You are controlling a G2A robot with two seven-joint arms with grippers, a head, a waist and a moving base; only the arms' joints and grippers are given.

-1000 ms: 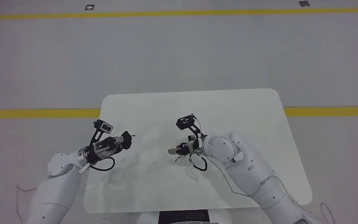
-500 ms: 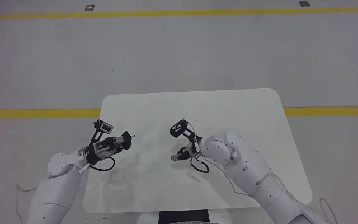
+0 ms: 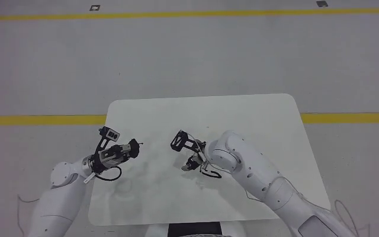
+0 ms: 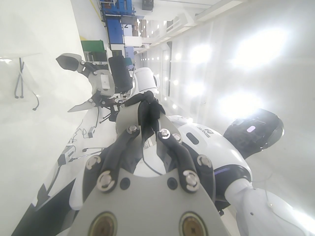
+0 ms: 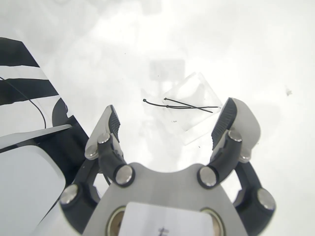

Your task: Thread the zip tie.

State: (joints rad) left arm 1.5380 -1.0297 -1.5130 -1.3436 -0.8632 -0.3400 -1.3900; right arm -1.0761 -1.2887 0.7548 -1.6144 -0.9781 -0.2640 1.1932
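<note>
Two thin black zip ties (image 5: 181,106) lie crossed on a clear plastic sheet (image 5: 196,124) on the white table (image 3: 249,112). My right gripper (image 5: 169,109) hangs open above them, pointing down, with the ties in line with the gap between its ribbed fingers (image 5: 225,117). From the left wrist view the same ties (image 4: 19,81) lie on the table, and the right gripper (image 4: 71,85) hovers beside them with its jaws wide apart. My left gripper (image 4: 147,104) is shut, its black tips pressed together; it holds a thin black zip tie. It sits at the table's left (image 3: 135,147), apart from the right gripper (image 3: 187,166).
The white table has bare room at its far side and right (image 3: 266,130). Grey floor with yellow lines (image 3: 189,13) surrounds it. A third curved black strand (image 4: 37,101) lies near the ties.
The right wrist has turned, so its gripper now points down at the table. The left arm has stayed still.
</note>
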